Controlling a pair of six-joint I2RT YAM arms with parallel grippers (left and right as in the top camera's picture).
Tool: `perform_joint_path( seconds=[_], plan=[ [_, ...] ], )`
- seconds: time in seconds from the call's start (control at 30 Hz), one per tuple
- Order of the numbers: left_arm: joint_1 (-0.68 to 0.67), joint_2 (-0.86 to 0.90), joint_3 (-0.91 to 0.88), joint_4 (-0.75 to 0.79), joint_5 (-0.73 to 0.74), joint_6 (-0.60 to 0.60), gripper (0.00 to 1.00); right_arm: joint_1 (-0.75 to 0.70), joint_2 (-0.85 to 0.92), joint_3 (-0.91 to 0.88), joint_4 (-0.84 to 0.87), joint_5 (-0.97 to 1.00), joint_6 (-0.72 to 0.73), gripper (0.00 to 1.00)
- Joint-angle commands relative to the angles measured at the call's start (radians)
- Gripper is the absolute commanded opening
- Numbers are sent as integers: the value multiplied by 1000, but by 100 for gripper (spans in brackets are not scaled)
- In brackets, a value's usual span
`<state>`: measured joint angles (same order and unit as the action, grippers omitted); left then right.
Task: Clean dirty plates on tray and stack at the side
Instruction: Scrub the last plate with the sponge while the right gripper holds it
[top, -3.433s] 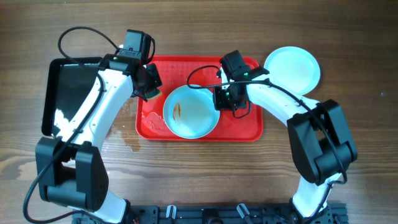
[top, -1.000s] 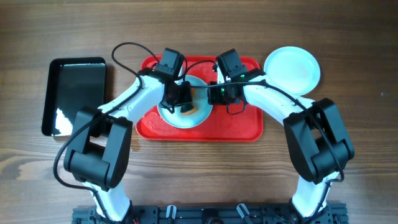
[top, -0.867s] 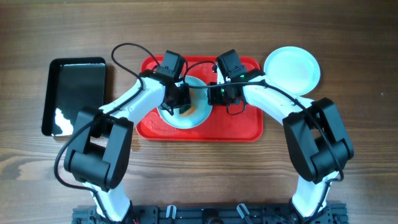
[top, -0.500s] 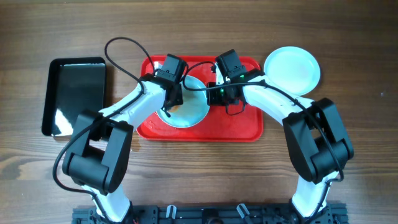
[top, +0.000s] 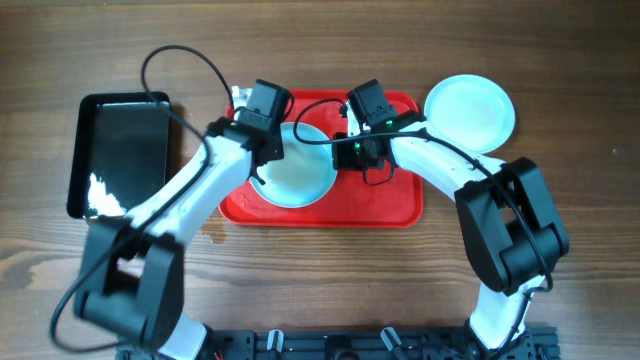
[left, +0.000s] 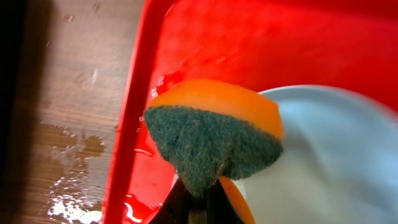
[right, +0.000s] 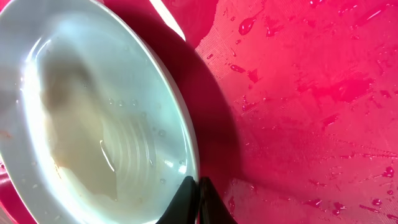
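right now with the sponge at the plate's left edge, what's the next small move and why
Probably bring the sponge back over the plate and keep wiping, with the right gripper held shut on its right rim. Its face still shows a tan film, and the sponge in the left gripper sits off at the left rim.

- Table: brown wood, grain running side to side.
- Black tray: glossy, rectangular, rounded corners; at the table's left; bright wet glints in its near-left corner.
- Sponge: orange, with a dark green scouring face, pinched into a wedge.
- Water patch: splashes on bare wood.
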<state>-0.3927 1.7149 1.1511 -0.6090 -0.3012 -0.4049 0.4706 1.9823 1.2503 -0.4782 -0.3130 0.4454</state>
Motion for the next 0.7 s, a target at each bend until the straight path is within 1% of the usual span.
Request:
perform_joint_path(
  seconds=[0.0, 0.1, 0.2, 0.47, 0.6, 0.67],
  plan=[
    [4, -55, 21, 8, 161, 3, 4, -5, 11, -2, -5, 24, 2, 5],
    [4, -22, 14, 16, 208, 3, 4, -5, 11, -2, -1, 24, 3, 4],
    [3, 22, 5, 39, 236, -22, 4, -5, 11, -2, -1, 24, 3, 4],
    [4, 176, 5, 108, 462, -30, 4, -4, 11, -2, -7, 24, 3, 4],
    [4, 208, 4, 78, 461, -29, 4, -4, 11, -2, -7, 24, 3, 4],
    [5, 209, 5, 41, 414, -29, 4, -5, 11, -2, -7, 24, 3, 4]
  ],
)
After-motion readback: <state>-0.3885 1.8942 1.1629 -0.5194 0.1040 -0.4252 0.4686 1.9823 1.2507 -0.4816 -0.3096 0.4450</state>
